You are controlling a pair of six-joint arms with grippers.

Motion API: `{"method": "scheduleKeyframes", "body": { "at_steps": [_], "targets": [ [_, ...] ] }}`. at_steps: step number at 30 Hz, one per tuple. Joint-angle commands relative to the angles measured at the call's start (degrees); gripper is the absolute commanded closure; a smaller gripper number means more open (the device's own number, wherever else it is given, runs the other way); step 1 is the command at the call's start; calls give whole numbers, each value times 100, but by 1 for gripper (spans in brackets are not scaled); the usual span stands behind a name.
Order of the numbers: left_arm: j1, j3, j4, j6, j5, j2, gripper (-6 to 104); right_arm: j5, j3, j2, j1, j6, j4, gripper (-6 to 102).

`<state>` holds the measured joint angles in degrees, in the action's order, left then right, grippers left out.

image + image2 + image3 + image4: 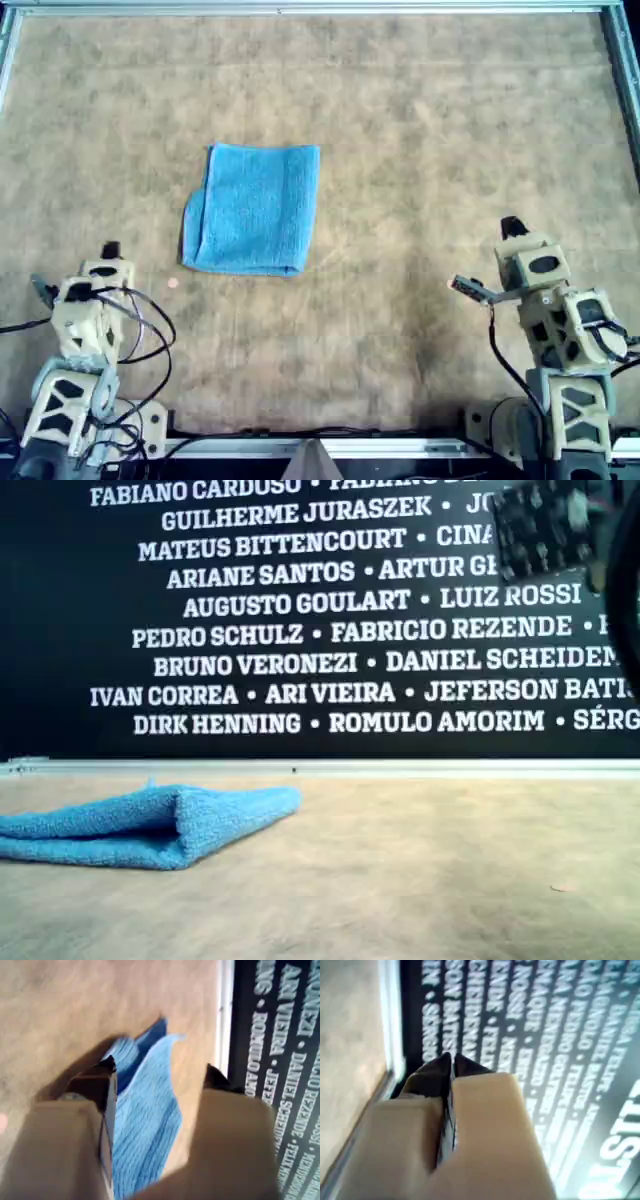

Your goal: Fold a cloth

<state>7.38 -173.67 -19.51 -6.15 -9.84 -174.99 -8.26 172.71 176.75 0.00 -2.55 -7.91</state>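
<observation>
Currently both arms sit folded back at the near edge of the tabletop (430, 120) in the overhead view, left gripper (157, 1085) with jaws spread and empty, aimed at the cloth (255, 208), right gripper (449, 1062) with jaws pressed together, holding nothing. Cloth lies folded, left of centre in the overhead view, untouched, well apart from every tabletop edge, bare surface all round it.

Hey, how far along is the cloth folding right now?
Mostly done, it seems: the light blue terry cloth lies folded over in layers on the brown table. Nothing is in hand: the left pincer is open with nothing in it, the right pincer shut and away. At most another fold remains.
</observation>
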Motion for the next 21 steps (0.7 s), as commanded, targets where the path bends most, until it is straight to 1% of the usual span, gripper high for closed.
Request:
{"method": "scheduleKeyframes", "body": {
  "at_steps": [1,2,5,8,10,12,17,21],
  "targets": [
    [-413,88,-193,-26,466,-132,49,88,141,255,-149,-18,193,93],
    [-439,88,-193,-26,519,-132,52,123,141,255,-176,-18,149,93],
    [-448,88,-193,-26,536,-132,64,123,141,255,-176,-18,-114,93],
    [-448,88,-193,-26,501,-132,81,88,141,255,-176,-18,-642,93],
    [-448,88,-193,-26,545,-132,93,123,141,255,-176,-18,-1072,93],
    [-448,88,-193,-26,545,-132,102,123,141,255,-176,-18,-1494,93],
    [-448,88,-325,-35,545,-123,98,123,141,255,-176,-18,-2470,93],
    [-439,88,-1099,-35,545,-123,98,123,141,264,-176,-18,-2962,93]
  ]
}}
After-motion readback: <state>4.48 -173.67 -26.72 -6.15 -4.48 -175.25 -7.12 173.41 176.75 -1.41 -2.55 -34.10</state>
